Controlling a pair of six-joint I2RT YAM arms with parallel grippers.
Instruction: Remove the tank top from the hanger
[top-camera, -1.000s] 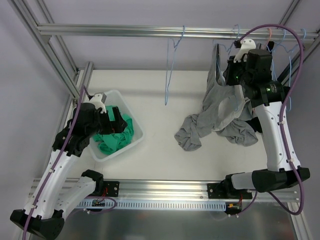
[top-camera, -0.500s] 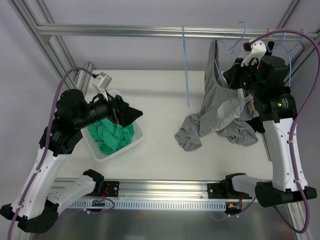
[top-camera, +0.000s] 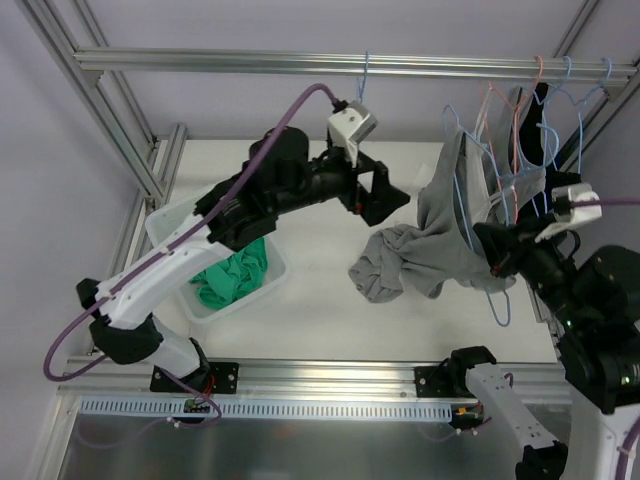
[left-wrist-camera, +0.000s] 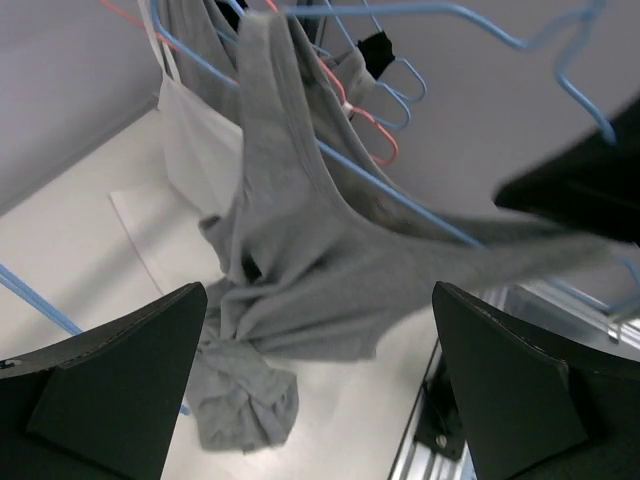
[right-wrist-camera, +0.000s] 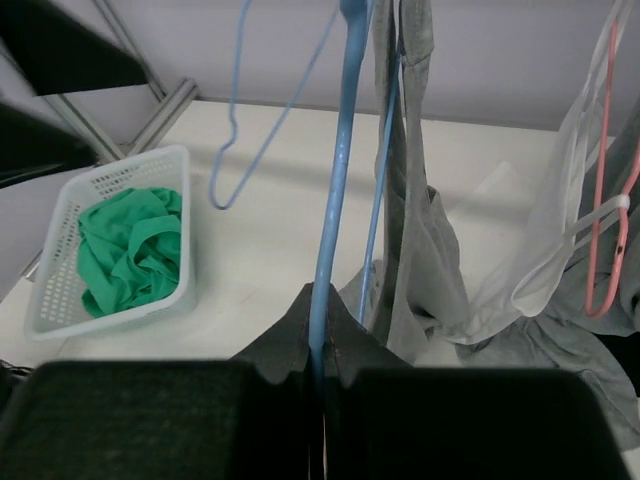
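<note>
Top external view showed the grey tank top (top-camera: 450, 225), hung on the blue hanger (right-wrist-camera: 335, 200) pinched in the closed right end effector (right-wrist-camera: 318, 350), now just ahead of the wide-open left end effector (top-camera: 385, 195), which had swung over from the basket (top-camera: 165, 225), likely to pull it off.

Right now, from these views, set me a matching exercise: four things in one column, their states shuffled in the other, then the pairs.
1. left hand
2. right hand
3. grey tank top
4. green cloth

A. lying in the white basket
B. shut on the blue hanger
C. open, holding nothing
D. hanging on the hanger

Pairs: 1-C, 2-B, 3-D, 4-A
</note>
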